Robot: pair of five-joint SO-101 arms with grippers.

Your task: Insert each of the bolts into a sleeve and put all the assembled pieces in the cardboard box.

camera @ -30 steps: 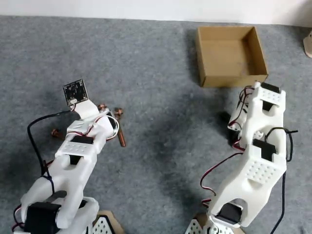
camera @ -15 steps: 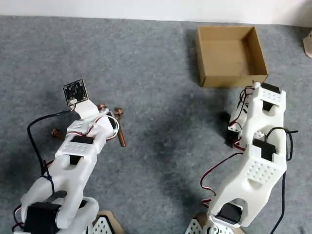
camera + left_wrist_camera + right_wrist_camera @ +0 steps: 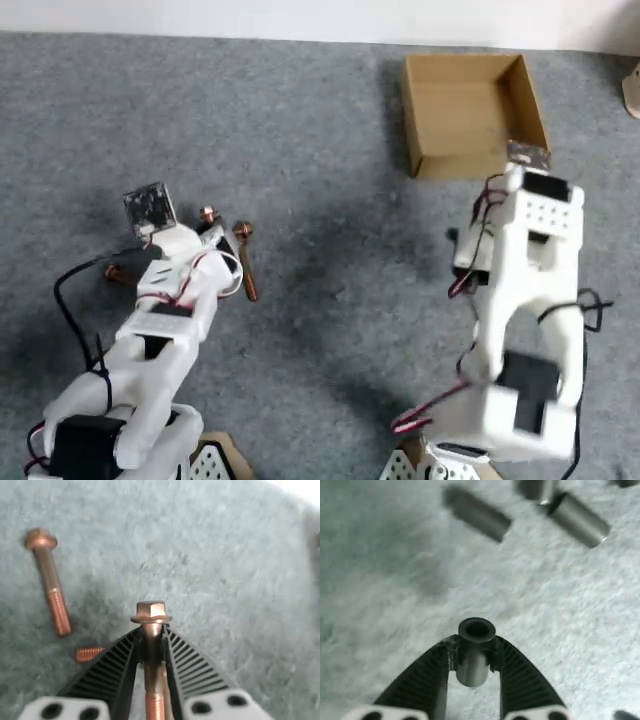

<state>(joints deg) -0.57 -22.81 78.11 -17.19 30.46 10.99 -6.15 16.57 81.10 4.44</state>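
My left gripper [image 3: 151, 630] is shut on a copper bolt [image 3: 151, 611], whose hex head sticks out past the fingertips, just above the grey carpet. A second bolt [image 3: 47, 580] lies loose close by, and a threaded end [image 3: 90, 654] shows beside one finger. My right gripper [image 3: 474, 647] is shut on a dark metal sleeve [image 3: 471, 667], held upright with its bore facing the camera. Loose sleeves [image 3: 477, 512] [image 3: 577, 520] lie on the carpet beyond it. The cardboard box [image 3: 470, 100] stands at the far right, just beyond the right arm [image 3: 520, 250].
In the high view, loose bolts lie by the left arm [image 3: 165, 310], one [image 3: 247, 272] to its right and one [image 3: 112, 272] to its left. Grey carpet covers the table. A pale object [image 3: 632, 90] sits at the right edge by the box.
The right arm has risen and stretched toward the box, carrying the sleeve off the carpet. The left arm has shifted slightly, still holding its bolt.
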